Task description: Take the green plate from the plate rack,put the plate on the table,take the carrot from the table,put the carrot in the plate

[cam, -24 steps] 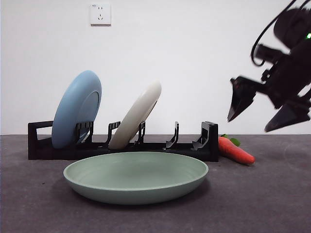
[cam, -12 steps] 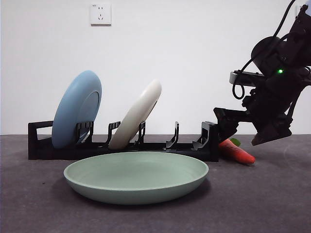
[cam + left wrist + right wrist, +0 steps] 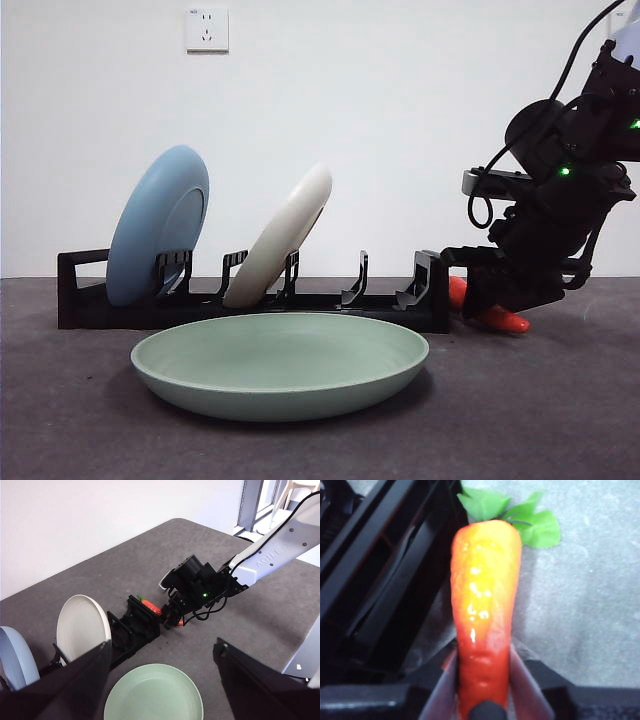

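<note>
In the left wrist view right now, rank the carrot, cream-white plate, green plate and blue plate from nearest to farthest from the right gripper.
1. The carrot, between the right gripper's jaws beside the plate rack's end.
2. The green plate, flat on the table in front of the rack.
3. The cream-white plate, standing mid-rack; close to the green plate's rank.
4. The blue plate, at the rack's far end.

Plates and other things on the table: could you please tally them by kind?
Plates: 3 - pale green round plate, blue plate, cream-white plate
Black plastic plate rack: 1
Orange toy carrot: 1
Total: 5
</note>
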Motion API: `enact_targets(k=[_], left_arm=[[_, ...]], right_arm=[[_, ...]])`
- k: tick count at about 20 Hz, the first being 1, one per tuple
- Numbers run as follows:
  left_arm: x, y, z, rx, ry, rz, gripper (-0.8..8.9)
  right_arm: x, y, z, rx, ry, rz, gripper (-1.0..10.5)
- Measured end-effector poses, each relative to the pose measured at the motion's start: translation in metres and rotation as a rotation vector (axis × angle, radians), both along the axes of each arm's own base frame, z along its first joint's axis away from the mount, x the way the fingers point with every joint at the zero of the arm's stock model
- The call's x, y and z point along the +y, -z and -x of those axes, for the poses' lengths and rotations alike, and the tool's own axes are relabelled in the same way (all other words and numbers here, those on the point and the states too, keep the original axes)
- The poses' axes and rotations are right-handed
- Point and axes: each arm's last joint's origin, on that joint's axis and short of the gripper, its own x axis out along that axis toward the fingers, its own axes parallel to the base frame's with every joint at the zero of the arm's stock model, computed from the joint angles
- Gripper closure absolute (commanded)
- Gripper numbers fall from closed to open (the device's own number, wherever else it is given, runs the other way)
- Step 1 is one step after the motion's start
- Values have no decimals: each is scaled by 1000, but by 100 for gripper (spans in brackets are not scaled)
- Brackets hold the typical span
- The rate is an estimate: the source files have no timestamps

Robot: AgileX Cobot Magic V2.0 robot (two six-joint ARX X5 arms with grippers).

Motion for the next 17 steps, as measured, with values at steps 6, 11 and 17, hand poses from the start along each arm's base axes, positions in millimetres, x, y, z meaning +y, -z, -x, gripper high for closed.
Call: enact_targets(k=[6, 11, 17], left_arm=[[0, 0, 0, 1, -2, -5, 468], [0, 1, 0, 2, -2, -8, 468], [1, 2, 0, 9, -2, -24, 468]], right_arm=[[0, 0, 0, 2, 1, 1, 956], [-3, -13, 5, 2, 31, 30, 959], [-10, -114, 60, -64, 43, 0, 959]])
